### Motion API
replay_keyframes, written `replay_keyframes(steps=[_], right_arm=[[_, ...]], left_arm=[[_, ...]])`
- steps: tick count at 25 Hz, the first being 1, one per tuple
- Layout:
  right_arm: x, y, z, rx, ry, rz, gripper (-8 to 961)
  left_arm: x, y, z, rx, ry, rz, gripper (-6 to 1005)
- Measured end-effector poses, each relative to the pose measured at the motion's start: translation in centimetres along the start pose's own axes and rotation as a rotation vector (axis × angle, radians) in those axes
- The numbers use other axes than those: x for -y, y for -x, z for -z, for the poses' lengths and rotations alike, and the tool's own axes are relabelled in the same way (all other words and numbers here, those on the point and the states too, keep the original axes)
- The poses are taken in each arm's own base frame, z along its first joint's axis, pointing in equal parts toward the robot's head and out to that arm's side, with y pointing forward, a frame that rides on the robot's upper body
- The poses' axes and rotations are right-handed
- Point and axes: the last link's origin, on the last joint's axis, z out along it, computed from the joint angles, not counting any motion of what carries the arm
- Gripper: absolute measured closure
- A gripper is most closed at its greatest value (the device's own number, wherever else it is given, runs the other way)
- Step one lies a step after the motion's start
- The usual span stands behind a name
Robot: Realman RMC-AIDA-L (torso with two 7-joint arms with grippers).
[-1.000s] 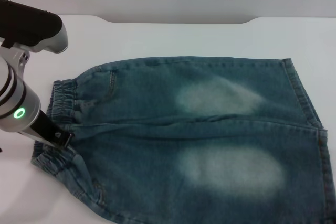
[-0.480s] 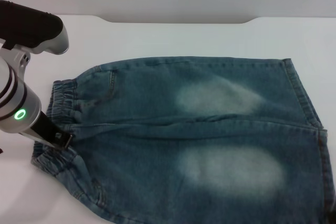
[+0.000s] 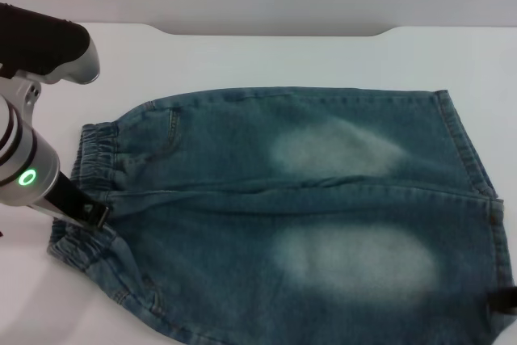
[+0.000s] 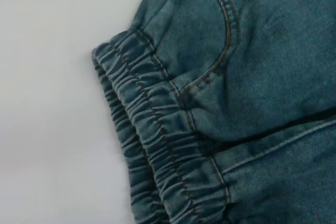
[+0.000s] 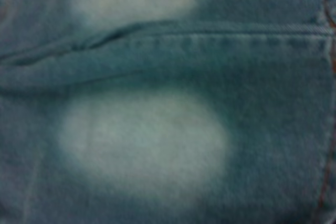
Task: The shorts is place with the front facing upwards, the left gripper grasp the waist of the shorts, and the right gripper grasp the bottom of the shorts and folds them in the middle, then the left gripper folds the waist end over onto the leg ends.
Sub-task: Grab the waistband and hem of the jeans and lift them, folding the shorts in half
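Denim shorts [image 3: 307,216] lie flat on the white desk [image 3: 266,58], long axis left-right. Waist [image 3: 89,191] sits at the left gripper [image 3: 98,214], hems [image 3: 477,167] far right near the right gripper [image 3: 505,299]. Can't tell fingers' state on either.

Head overhead; wrists close (shorts [image 3: 307,216])

A white counter [image 3: 266,58] carries the work, its far edge stepped with a shallow notch along the middle. The shorts [image 3: 323,216] lie flat and spread directly on it, front up, with the ruched waist [image 3: 97,159] toward the counter's left edge and the leg ends [image 3: 472,159] toward its right edge. Bare counter shows beyond the shorts on the far and left sides.
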Motion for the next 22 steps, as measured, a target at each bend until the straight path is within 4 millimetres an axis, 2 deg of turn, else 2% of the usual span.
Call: replay_keyframes(steps=[22], right_arm=[[0.5,2.3,2.5,0.256,0.077,0.026,954]], left_arm=[[1.0,0.4,0.8,-0.105,0.003,0.052,958]])
